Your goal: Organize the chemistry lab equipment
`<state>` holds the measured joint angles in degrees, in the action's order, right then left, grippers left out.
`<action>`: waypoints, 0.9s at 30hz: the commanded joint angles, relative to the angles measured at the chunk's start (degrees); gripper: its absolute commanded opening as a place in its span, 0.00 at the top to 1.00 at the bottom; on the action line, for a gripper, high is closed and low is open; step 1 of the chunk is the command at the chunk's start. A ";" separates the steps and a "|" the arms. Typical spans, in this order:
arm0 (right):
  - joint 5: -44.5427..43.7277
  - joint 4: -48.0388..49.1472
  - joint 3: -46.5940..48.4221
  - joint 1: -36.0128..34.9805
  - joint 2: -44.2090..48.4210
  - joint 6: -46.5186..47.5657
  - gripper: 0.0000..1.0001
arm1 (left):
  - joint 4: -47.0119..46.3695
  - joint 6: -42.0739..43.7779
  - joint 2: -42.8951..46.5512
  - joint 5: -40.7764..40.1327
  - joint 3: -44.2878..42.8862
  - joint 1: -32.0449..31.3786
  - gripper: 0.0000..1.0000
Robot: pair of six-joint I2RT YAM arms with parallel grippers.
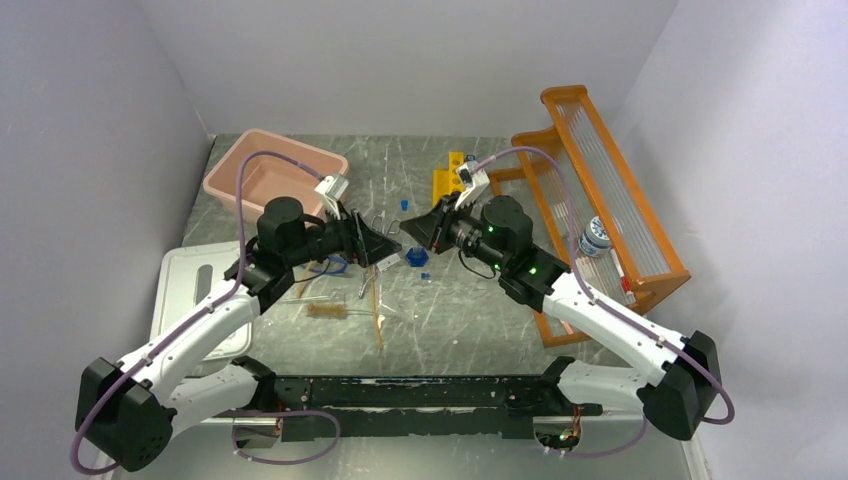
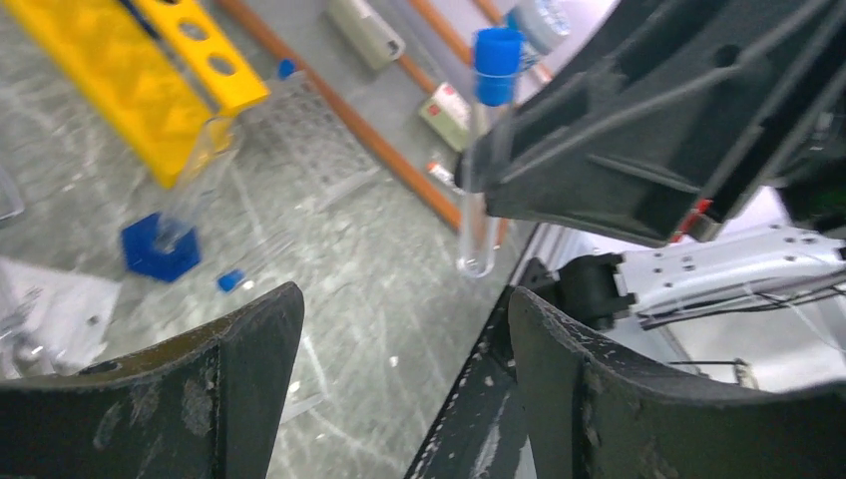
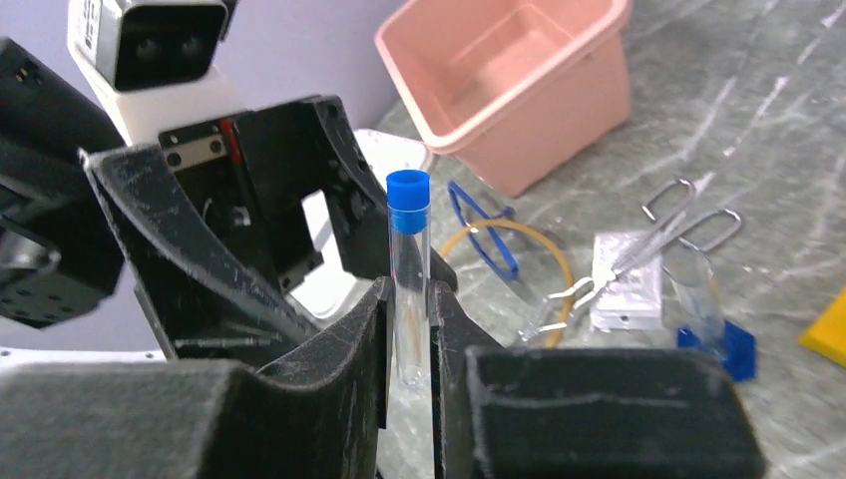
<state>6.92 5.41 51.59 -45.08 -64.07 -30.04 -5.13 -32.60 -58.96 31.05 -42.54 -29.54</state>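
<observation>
Capped tube (image 3: 408, 289) stands upright in your right pincer (image 3: 409, 339), clamped around the middle of the glass with its blue cap on top, above the middle of the counter (image 1: 480, 320). Your left pincer (image 2: 399, 389) faces it tip to tip, jaws wide with nothing between them; the tube hangs just beyond their gap.

You have a pink tub (image 1: 240, 165) at the far left corner and a white lid (image 1: 190, 290) flat by the left edge. An orange rack (image 1: 563, 96) runs along the right edge with one small bottle (image 1: 595, 238) on its shelf. A yellow rack (image 1: 445, 182) lies toward the far edge. Near the middle, a blue base (image 3: 733, 349) carries a second tube (image 3: 698, 289) standing in it.

Both your arms reach in from the near edge, elbows out and forearms angled inward, so the wrists meet over mid-counter.

On the counter you can count one pair of goggles (image 3: 489, 235), one coil of tubing (image 3: 554, 259) beside them, one pair of scissors (image 3: 638, 249) lying across one packet (image 3: 629, 294), one brush (image 1: 327, 310) and two loose caps (image 1: 425, 274).
</observation>
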 commanded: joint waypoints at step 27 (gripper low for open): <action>1.45 -15.03 17.75 1.17 -8.08 -4.12 0.52 | -4.63 16.46 -1.94 0.16 -4.33 -3.15 0.95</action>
<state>9.43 0.67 61.25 -44.80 -69.52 -35.83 -14.90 -28.73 -62.78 31.68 -43.90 -32.82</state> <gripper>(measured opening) 0.451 0.134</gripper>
